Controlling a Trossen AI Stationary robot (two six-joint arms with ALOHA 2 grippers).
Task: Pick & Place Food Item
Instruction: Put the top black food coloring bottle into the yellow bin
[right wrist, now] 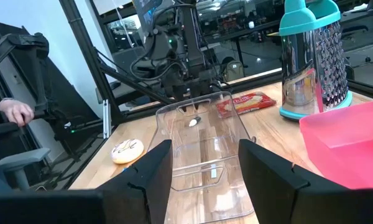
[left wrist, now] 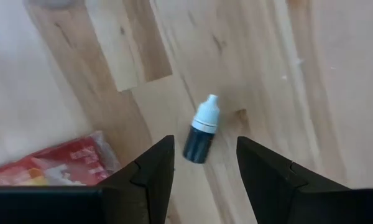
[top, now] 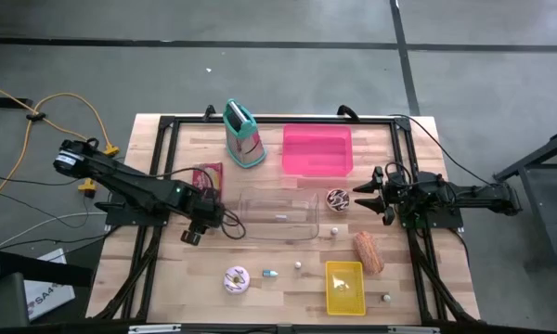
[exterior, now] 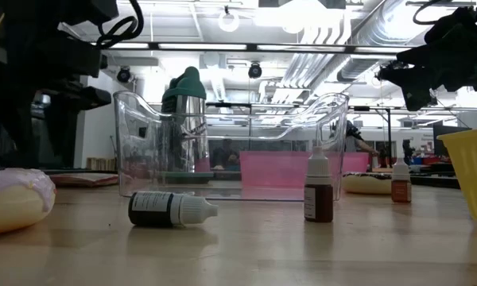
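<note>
"What stood at the back of the table [top: 288,288]?"
"A grater [top: 243,135] with a teal handle, upright."
"And near the front?"
"A dark bottle [exterior: 171,209] lay on its side. A brown bottle [exterior: 319,193] and a smaller bottle [exterior: 400,181] stood upright, well apart."
"Off the table?"
"A yellow cable [top: 65,97] looped over the grey floor."

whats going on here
Neither arm holds anything yet. The left end effector hangs open above a small dark dropper bottle with a white cap lying on the wooden table, beside the clear plastic bin. The right end effector waits open past the bin's other end.
</note>
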